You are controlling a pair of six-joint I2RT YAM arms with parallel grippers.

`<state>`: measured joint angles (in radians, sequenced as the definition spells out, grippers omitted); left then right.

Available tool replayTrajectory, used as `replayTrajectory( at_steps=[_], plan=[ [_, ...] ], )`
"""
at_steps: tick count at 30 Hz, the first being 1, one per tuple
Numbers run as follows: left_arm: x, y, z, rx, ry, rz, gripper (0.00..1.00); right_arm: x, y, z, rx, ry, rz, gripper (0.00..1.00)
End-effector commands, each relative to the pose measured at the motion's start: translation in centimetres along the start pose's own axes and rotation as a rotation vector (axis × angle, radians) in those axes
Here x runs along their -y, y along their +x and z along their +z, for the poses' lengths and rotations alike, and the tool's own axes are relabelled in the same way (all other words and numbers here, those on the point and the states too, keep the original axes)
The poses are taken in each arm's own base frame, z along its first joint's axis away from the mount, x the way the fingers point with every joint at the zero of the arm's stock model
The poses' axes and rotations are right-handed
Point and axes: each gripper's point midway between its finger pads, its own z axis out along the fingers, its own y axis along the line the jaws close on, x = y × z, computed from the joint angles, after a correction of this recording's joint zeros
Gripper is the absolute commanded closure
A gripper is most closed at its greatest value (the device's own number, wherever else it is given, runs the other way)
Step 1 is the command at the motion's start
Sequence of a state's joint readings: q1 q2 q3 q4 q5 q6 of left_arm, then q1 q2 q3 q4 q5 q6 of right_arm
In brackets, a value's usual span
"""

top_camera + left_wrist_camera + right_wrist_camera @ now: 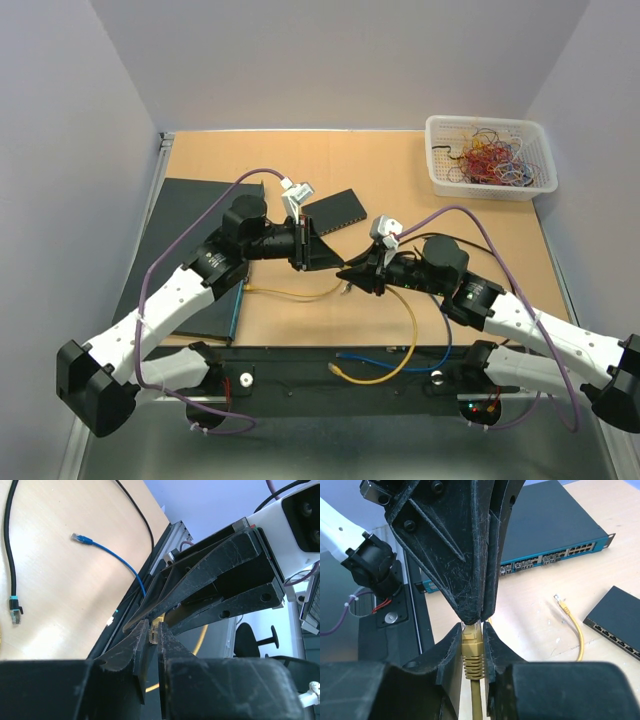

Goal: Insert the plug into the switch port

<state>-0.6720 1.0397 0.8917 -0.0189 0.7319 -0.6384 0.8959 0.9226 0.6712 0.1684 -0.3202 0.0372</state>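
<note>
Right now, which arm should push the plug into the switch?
Right, probably: the right gripper holds the plug by the boot, tip aimed toward the switch ports; the left gripper pinches only the tip.

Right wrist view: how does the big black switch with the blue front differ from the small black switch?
The big black switch with the blue front is wider, with ports in several groups; the small black switch shows one row. The big one has a blue face; the small one is all black. Both lie flat on the wooden table.
</note>
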Motion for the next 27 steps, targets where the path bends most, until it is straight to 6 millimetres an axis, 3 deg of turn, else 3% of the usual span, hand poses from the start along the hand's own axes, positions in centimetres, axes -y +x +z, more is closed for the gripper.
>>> replayTrajectory(
  at_steps=[1, 3, 7, 10, 14, 17, 20, 21, 23, 27],
  plan=[
    [2.2, -1.4, -1.0, 0.071, 0.067, 0.059, 0.85, 0.5, -0.4, -0.1, 0.034, 0.033, -0.018, 0.99],
    [2.1, -2.0, -1.2, 0.099, 0.048, 0.072, 0.77, 0.5, -0.3, -0.3, 0.045, 0.037, -0.015, 1.00],
    [1.7, -3.1, -1.9, 0.166, -0.008, 0.122, 0.46, 0.6, 0.3, -0.7, 0.056, 0.046, -0.004, 1.00],
    [1.5, -4.0, -2.6, 0.221, -0.048, 0.155, 0.38, 0.4, 0.2, -0.8, 0.078, 0.038, 0.007, 1.00],
    [2.0, -4.8, -3.7, 0.289, -0.065, 0.215, 0.36, -0.3, -0.1, -1.0, 0.113, 0.010, 0.030, 1.00],
    [2.5, -5.0, -4.7, 0.340, -0.062, 0.276, 0.37, -1.8, -1.1, -1.3, 0.156, -0.068, 0.047, 1.00],
    [3.2, -4.4, -5.5, 0.380, -0.015, 0.341, 0.38, -3.8, -1.9, -1.4, 0.163, -0.184, 0.045, 0.99],
    [2.6, -3.7, -5.4, 0.377, -0.011, 0.342, 0.38, -5.0, -2.5, -1.5, 0.166, -0.251, 0.035, 1.00],
    [3.9, -3.5, -6.1, 0.419, 0.052, 0.387, 0.40, -6.0, -2.7, -1.4, 0.149, -0.316, 0.044, 1.00],
    [4.7, -2.3, -6.7, 0.451, 0.133, 0.438, 0.43, -8.7, -4.2, -2.0, 0.151, -0.485, 0.040, 0.99]
  ],
)
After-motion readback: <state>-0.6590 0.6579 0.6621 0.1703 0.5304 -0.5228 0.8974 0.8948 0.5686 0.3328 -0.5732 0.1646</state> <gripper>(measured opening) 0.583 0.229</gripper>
